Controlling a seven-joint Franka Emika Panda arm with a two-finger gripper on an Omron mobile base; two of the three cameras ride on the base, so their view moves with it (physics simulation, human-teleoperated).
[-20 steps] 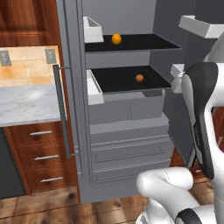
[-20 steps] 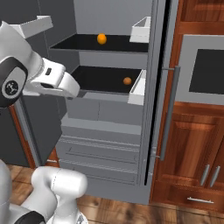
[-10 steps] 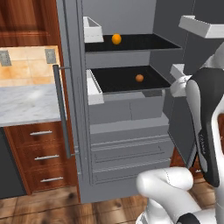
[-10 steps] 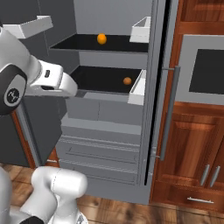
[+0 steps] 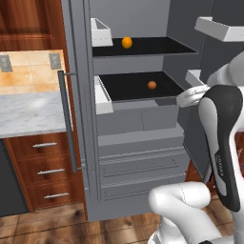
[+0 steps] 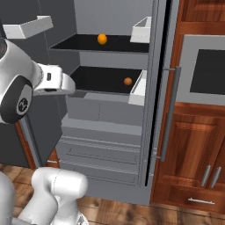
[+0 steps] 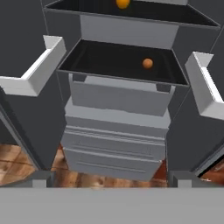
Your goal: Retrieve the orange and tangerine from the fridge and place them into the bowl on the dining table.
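Two small round orange fruits sit inside the tall grey double-door fridge point(image 5: 138, 138), whose doors stand open in front of me. One orange fruit on the upper black shelf point(image 5: 127, 42) lies toward the back, about midway across; in the right base view it is at point(image 6: 102, 38), and in the hand view it peeks at the top edge point(image 7: 123, 3). The smaller orange fruit on the lower black shelf point(image 5: 152, 85) rests right of centre on that shelf, seen again at point(image 6: 128, 81) and point(image 7: 148, 63). Which one is the orange and which the tangerine, I cannot tell.

My fingers point(image 7: 109, 179) are spread wide and hold nothing; their light grey tips point(image 7: 40, 178) rise at the bottom of the hand view, facing the grey drawers at the fridge's bottom point(image 7: 113, 151). My hand hangs in front of the lower shelf, well short of both fruits. White door bins point(image 7: 33, 72) flank the opening on either side.
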